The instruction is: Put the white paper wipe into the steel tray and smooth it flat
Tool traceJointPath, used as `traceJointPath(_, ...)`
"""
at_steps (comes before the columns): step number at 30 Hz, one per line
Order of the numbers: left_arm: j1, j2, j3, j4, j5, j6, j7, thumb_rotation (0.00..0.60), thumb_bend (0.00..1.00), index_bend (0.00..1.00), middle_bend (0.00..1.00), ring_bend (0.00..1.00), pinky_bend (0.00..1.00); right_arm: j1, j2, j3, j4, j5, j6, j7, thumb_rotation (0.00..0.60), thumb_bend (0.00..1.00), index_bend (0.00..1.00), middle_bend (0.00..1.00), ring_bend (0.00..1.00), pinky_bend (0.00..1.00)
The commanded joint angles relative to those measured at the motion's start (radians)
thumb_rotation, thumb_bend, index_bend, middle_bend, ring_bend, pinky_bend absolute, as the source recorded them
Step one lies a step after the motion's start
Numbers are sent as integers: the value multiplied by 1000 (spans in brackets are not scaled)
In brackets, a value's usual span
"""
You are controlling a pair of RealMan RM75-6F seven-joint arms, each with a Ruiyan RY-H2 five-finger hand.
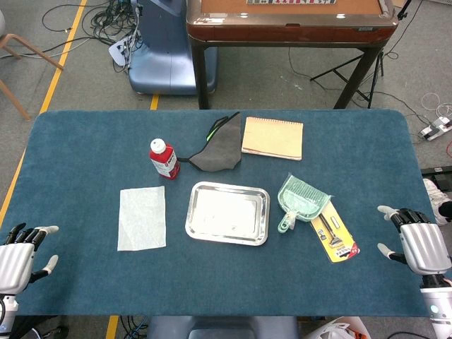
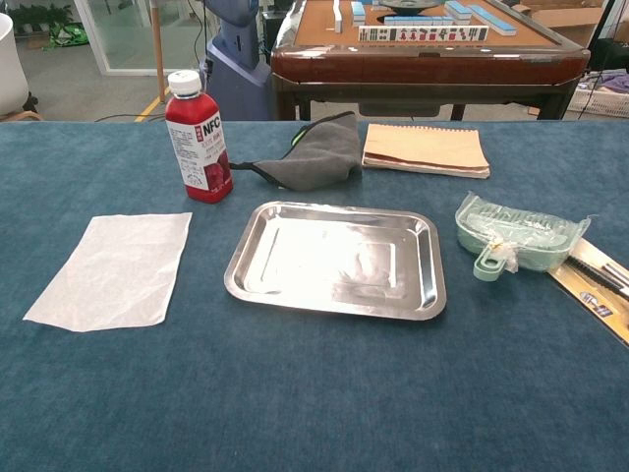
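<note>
Fingers apart and holding nothing, my left hand (image 1: 20, 256) hovers over the near left edge of the blue table (image 1: 85, 141), and my right hand (image 1: 421, 244) hovers the same way over the near right edge; only the head view shows them. Ahead and inward of my left hand lies the white paper wipe (image 1: 142, 217), flat on the cloth and untouched. Just beyond it toward my right hand sits the steel tray (image 1: 263, 216), with nothing in it, close beside the wipe but apart from it. Between the tray and my right hand lie a green dustpan in a clear wrapper (image 1: 301, 199) and a yellow carded tool pack (image 1: 334, 236). Farther out from my left hand stands a red juice bottle (image 1: 164, 158) with a white cap, upright. Beside it a grey cloth (image 1: 217, 150) lies crumpled, and next to that a tan spiral notebook (image 1: 272, 138). Past the table stands a mahjong table (image 1: 289, 21).
</note>
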Motion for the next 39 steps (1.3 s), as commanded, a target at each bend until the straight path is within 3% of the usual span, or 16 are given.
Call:
traceJointPath(1,0,-1,1,3,3,0,-3,600,274,294,312,263,101,0,0,0,0,0,1,1,600,70,275,386,284,344)
traceJointPath(11,-36,-28,15,47,51,-45,-54,600,275,304,312,268,101,1,37,28,-29,1,36,-22,600,70,275,386,284,344)
traceJointPath(25,-173,-146,27,211,127,-201,-164,600,275,301,312,268,101,-9,78,34,-77,15,50,-40,600,70,275,386,284,344)
traceJointPath(32,-194,-223,33,291,130,-211,-158,600,251,239,297,260,101,-18,71,26,-72,23,49,-31,600,70,275,386,284,344)
traceJointPath(39,-202,-288,42,351,128,-213,-158,600,221,240,297,259,101,-21,70,23,-69,17,52,-20,600,70,275,386,284,344)
